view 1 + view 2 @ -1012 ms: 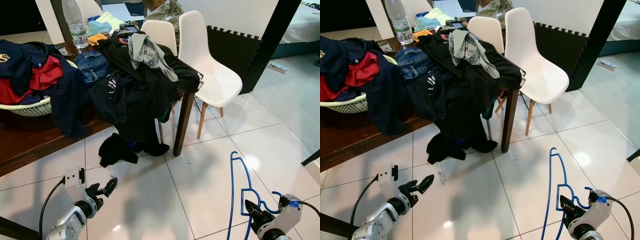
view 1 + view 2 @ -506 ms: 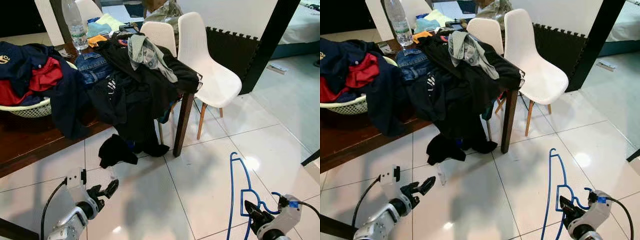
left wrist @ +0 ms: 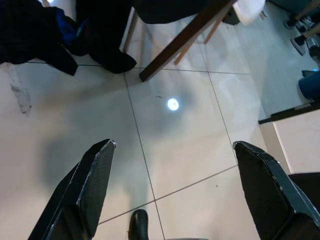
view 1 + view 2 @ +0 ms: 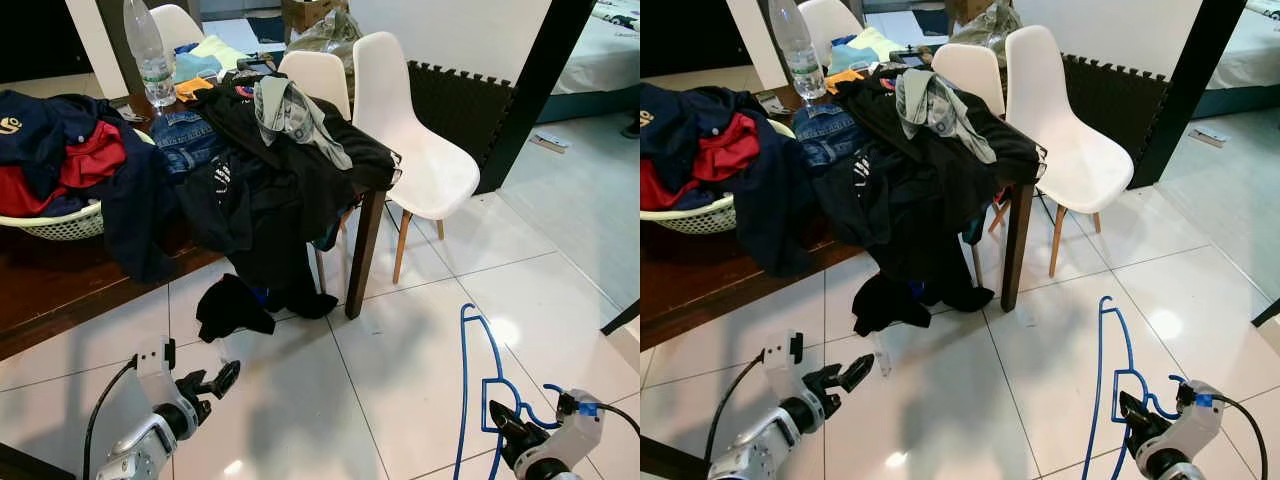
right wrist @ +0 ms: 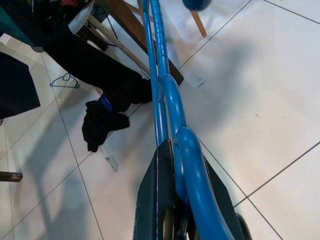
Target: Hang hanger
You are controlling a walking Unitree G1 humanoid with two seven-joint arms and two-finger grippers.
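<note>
A blue plastic hanger [image 4: 472, 380] stands upright over the white floor tiles at the lower right, and my right gripper [image 4: 503, 423] is shut on its middle, near the hook. In the right wrist view the blue hanger [image 5: 165, 95] runs out from between the black fingers [image 5: 156, 200]. At the lower left, high above the floor, my left gripper [image 4: 216, 380] is open and holds nothing. Its two fingers [image 3: 90, 185] stand wide apart over bare tiles in the left wrist view.
A dark wooden table [image 4: 60, 285] on the left carries a heap of clothes [image 4: 270, 160], a white laundry basket [image 4: 55, 222] and a water bottle [image 4: 145, 50]. Two white chairs [image 4: 410, 120] stand behind it. A black garment [image 4: 232, 303] lies on the floor by the table leg [image 4: 362, 250].
The whole picture has shifted slightly down as the camera moved. The left gripper has moved a little sideways. The right gripper still holds the hanger in the same way.
</note>
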